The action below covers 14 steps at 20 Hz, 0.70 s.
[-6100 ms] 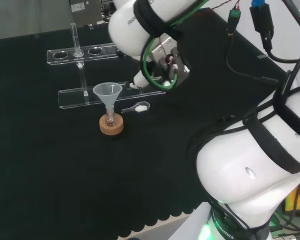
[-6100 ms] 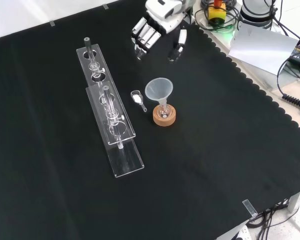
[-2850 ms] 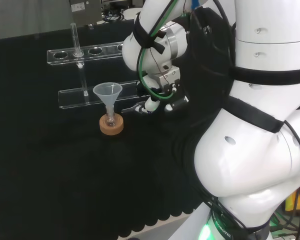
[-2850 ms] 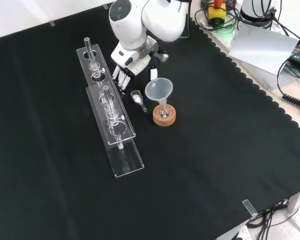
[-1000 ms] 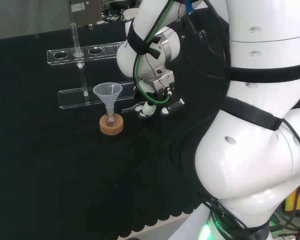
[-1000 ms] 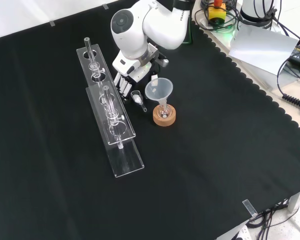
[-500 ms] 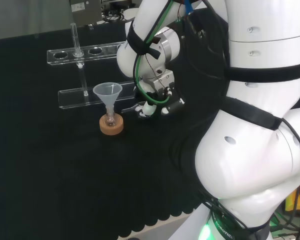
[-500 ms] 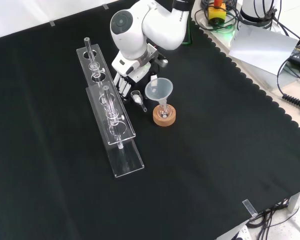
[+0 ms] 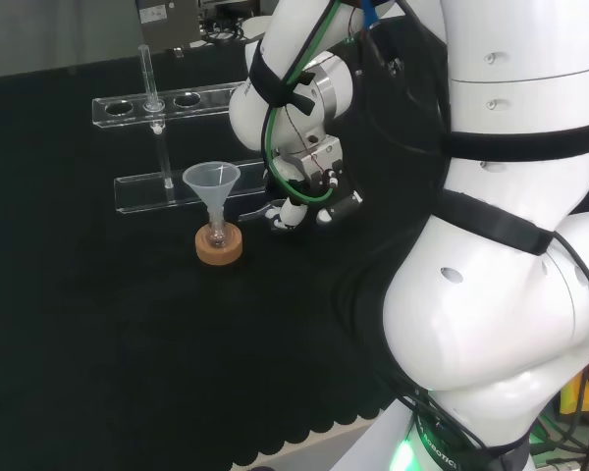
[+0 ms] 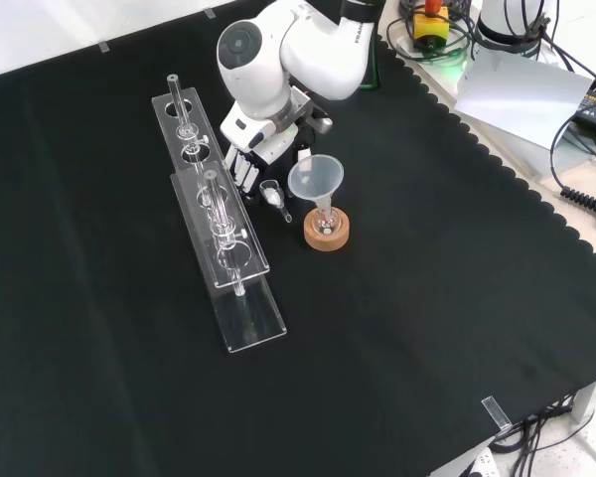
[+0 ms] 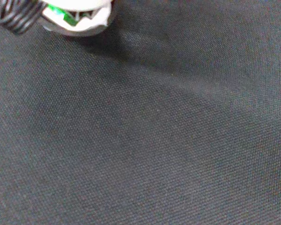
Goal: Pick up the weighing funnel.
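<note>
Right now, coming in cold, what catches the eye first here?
The white arm reaches in from the front view's top, its hand low over the cloth, fingers straight, beside the small weighing funnel. Right of that, the big funnel stands in a small flask on a cork ring; clear racks stand to the left.

Black cloth (image 10: pixel 427 298), tan cork ring (image 10: pixel 327 237), clear funnel (image 10: pixel 316 179), black-and-white hand (image 10: pixel 255 157), seemingly clear rack (image 10: pixel 250 320)

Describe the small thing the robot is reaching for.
In the front view, find the big cone-shaped funnel standing in a flask on a cork ring. Just left of it, before the long clear rack, the weighing funnel lies on the cloth by the hand. Unlike its upright neighbours, it is a tiny clear scoop lying flat.
</note>
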Each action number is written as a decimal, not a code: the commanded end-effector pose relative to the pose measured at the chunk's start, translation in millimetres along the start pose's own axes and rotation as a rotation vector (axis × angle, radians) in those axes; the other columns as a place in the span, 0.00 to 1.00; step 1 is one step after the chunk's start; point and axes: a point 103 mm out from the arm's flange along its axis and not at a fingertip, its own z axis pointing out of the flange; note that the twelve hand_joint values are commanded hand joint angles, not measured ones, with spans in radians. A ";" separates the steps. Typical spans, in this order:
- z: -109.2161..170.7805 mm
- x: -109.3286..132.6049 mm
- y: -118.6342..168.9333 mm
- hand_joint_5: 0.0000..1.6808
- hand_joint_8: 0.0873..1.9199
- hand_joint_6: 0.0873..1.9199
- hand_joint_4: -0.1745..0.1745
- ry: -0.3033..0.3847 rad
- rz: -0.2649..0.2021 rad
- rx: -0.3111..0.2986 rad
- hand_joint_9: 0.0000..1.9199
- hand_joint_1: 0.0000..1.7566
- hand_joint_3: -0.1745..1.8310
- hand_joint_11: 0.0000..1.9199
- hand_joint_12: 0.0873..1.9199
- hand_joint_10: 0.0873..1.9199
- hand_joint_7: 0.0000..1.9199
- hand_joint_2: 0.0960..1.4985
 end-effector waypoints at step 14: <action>-3.5 1.6 2.7 0.65 0.33 0.41 0.96 -0.046 0.012 0.012 0.51 0.60 0.30 0.34 0.59 0.21 0.38 0.53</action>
